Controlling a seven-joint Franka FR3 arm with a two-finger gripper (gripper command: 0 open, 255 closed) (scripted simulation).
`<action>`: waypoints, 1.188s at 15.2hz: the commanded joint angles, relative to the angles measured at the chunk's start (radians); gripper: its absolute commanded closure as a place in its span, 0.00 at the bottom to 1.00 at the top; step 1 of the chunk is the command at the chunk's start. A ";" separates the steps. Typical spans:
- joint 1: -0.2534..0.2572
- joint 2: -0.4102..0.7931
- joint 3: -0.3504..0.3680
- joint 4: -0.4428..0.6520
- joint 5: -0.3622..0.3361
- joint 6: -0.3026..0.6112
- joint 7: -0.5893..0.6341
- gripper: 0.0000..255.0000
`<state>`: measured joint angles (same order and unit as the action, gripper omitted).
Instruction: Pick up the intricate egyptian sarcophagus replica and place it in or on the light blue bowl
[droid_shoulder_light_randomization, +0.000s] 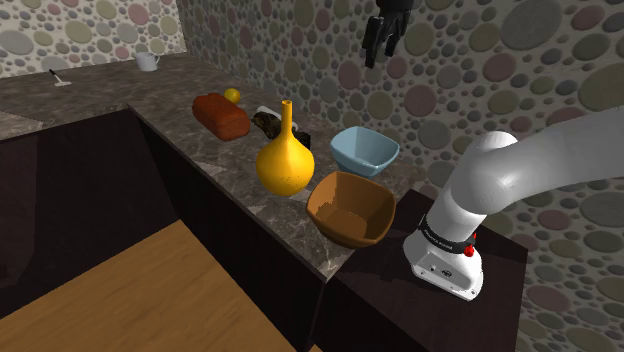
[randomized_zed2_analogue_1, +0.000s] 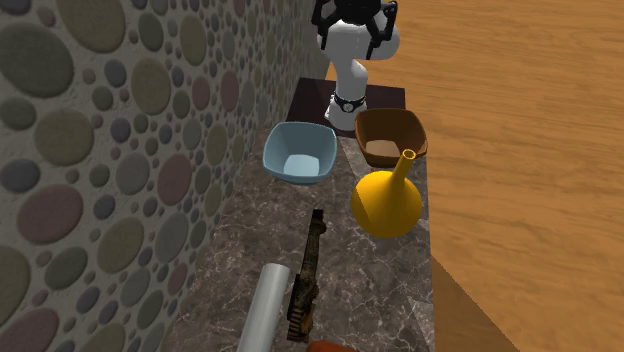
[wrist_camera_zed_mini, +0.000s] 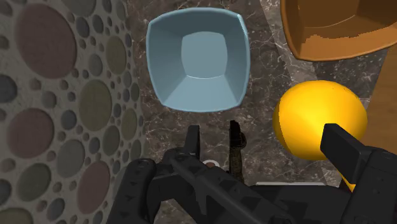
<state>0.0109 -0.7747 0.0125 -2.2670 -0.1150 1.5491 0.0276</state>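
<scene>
We are looking at a dark marble counter (randomized_zed2_analogue_1: 380, 290) running along a wall (randomized_zed2_analogue_1: 100, 150) covered in coloured dots. The black gripper (droid_shoulder_light_randomization: 384, 42) is hanging high above the counter, its two fingers standing well apart and gripping nothing.

The sarcophagus replica (randomized_zed2_analogue_1: 308, 272), a long, thin piece in dark brown and gold, is lying flat on the counter. In the second exterior view it is sitting nearer to us than the light blue bowl (randomized_zed2_analogue_1: 300, 155) and apart from it. It is to the left of the yellow long-necked vase (randomized_zed2_analogue_1: 388, 202), and a pale grey cylinder (randomized_zed2_analogue_1: 265, 312) is lying just beside it on its left.

A brown bowl (randomized_zed2_analogue_1: 392, 137) is standing to the right of the blue one, near the robot's stand. In the wrist view the replica is showing far below, between the open fingers.
</scene>
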 joint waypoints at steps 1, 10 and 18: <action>0.000 0.000 0.000 0.000 0.000 0.000 0.000 0.00; -0.002 0.221 -0.028 -0.066 -0.004 0.301 0.006 0.00; -0.004 0.483 -0.048 -0.027 0.000 0.536 0.005 0.00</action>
<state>0.0076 -0.3312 -0.0322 -2.3079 -0.1165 2.0567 0.0344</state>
